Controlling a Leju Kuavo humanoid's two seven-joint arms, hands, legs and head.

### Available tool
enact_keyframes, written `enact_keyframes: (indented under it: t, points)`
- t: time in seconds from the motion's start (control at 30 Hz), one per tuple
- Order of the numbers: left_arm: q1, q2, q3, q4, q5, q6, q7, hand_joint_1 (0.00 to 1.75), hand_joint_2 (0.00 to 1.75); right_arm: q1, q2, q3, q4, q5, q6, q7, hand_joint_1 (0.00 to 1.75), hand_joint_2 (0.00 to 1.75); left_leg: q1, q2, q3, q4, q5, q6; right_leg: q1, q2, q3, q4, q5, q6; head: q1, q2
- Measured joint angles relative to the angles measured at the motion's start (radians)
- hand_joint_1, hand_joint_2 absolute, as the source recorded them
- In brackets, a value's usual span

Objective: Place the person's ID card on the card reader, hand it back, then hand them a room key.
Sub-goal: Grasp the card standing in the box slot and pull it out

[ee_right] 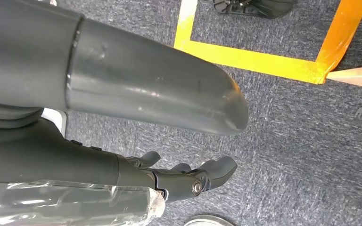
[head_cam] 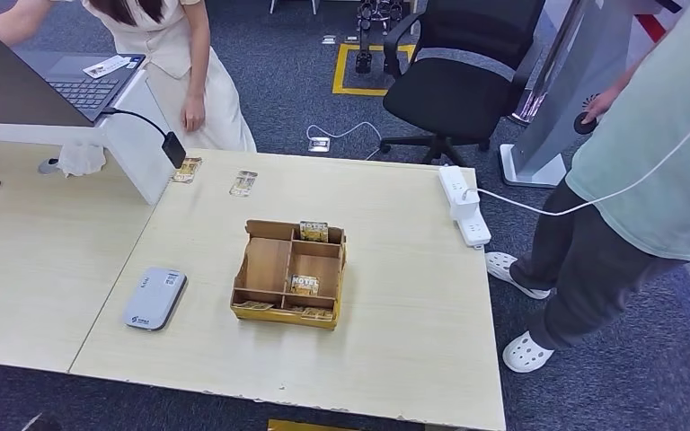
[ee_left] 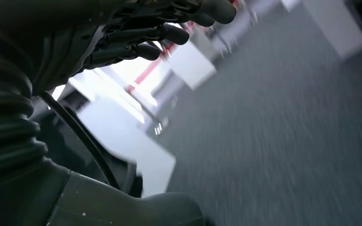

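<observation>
The grey-white card reader [head_cam: 154, 298] lies flat near the table's front left. A wooden organizer box [head_cam: 289, 274] in the middle of the table holds hotel key cards [head_cam: 305, 285] in its compartments. Two more sleeved cards [head_cam: 187, 170] [head_cam: 243, 183] lie at the table's far edge. A small white card [head_cam: 108, 65] rests on the laptop [head_cam: 81, 85] in front of a person in white [head_cam: 184, 54]. My left hand [ee_left: 136, 37] hangs with nothing in it, fingers stretched out. My right hand [ee_right: 160, 94] hangs over the carpet, its fingers [ee_right: 212, 172] loosely bent, holding nothing.
A second person in a teal shirt [head_cam: 656, 162] stands at the table's right. A white power strip [head_cam: 464, 205] lies at the far right edge. A black office chair [head_cam: 454, 81] stands behind the table. Yellow tape [ee_right: 264, 56] marks the carpet.
</observation>
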State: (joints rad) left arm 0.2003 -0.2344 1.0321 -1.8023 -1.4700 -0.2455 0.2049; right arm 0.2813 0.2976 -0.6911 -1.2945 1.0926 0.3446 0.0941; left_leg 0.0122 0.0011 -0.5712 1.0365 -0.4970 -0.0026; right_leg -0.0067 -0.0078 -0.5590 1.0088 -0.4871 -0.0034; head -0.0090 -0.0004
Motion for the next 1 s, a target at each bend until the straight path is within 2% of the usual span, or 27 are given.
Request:
enact_keyframes:
  t: [0.1, 0.2, 0.33, 0.43, 0.63, 0.77, 0.9, 0.97, 1.0]
  points:
    - [0.004, -0.054, -0.004, 0.029, 0.139, -0.064, 0.085, 0.0, 1.75, 0.005, 0.0, 0.014, -0.012, -0.017, 0.004, 0.022, 0.0, 0.0, -0.001, 0.002, 0.001, 0.0, -0.001, 0.001, -0.001, 0.002, 0.001, 0.0, 0.001, 0.0, 0.0, 0.0]
    - [0.023, -0.084, -0.029, 0.117, 0.264, -0.098, 0.076, 0.0, 1.75, 0.01, 0.001, 0.02, -0.015, -0.032, 0.011, 0.032, 0.0, 0.0, -0.001, 0.003, 0.002, 0.0, -0.001, 0.001, -0.001, 0.003, 0.0, 0.0, 0.001, 0.0, 0.0, 0.0]
    - [0.071, -0.103, -0.133, 0.217, 0.443, -0.097, 0.138, 0.0, 1.75, 0.01, 0.001, 0.021, -0.015, -0.027, 0.023, 0.034, 0.0, 1.75, -0.001, 0.003, 0.001, 0.0, -0.001, 0.001, -0.001, 0.003, 0.0, 0.0, 0.0, 0.001, 0.0, 0.0]
    - [0.096, -0.106, -0.23, 0.285, 0.525, -0.101, 0.169, 0.0, 1.75, 0.006, 0.0, 0.031, -0.002, -0.034, 0.03, 0.021, 0.0, 1.75, -0.001, 0.002, 0.001, 0.0, -0.001, 0.001, -0.001, 0.003, 0.0, 0.0, 0.0, 0.001, 0.0, 0.0]
    - [0.107, -0.098, -0.361, 0.406, 0.622, -0.074, 0.146, 0.0, 1.75, -0.003, -0.004, 0.076, 0.057, -0.128, 0.001, 0.006, 0.0, 1.75, -0.001, 0.002, 0.001, 0.0, -0.001, 0.001, -0.001, 0.003, 0.001, 0.0, 0.001, 0.001, 0.0, 0.0]
    - [0.107, -0.086, -0.412, 0.466, 0.676, -0.054, 0.124, 0.0, 0.0, -0.01, -0.009, 0.106, 0.097, -0.19, -0.021, 0.001, 0.0, 1.75, -0.001, 0.002, 0.001, 0.0, -0.001, 0.001, -0.001, 0.003, 0.001, 0.0, 0.001, 0.001, 0.0, 0.0]
    - [0.103, -0.069, -0.461, 0.532, 0.736, -0.03, 0.099, 0.0, 0.0, -0.019, -0.016, 0.143, 0.148, -0.258, -0.045, -0.007, 0.0, 0.0, -0.001, 0.002, 0.001, 0.0, -0.001, 0.001, -0.001, 0.003, 0.001, 0.0, 0.001, 0.0, 0.0, 0.0]
    - [0.099, -0.058, -0.485, 0.567, 0.768, -0.018, 0.086, 0.0, 0.0, -0.024, -0.021, 0.163, 0.177, -0.294, -0.059, -0.011, 0.0, 0.0, 0.0, 0.002, 0.001, 0.0, -0.001, 0.001, -0.001, 0.003, 0.001, 0.0, 0.001, 0.0, 0.0, 0.0]
    - [0.096, -0.052, -0.498, 0.585, 0.784, -0.012, 0.08, 0.0, 0.44, -0.027, -0.024, 0.174, 0.191, -0.312, -0.066, -0.012, 0.0, 0.0, 0.0, 0.002, 0.001, 0.0, -0.001, 0.001, -0.001, 0.003, 0.001, 0.0, 0.001, 0.0, 0.0, 0.0]
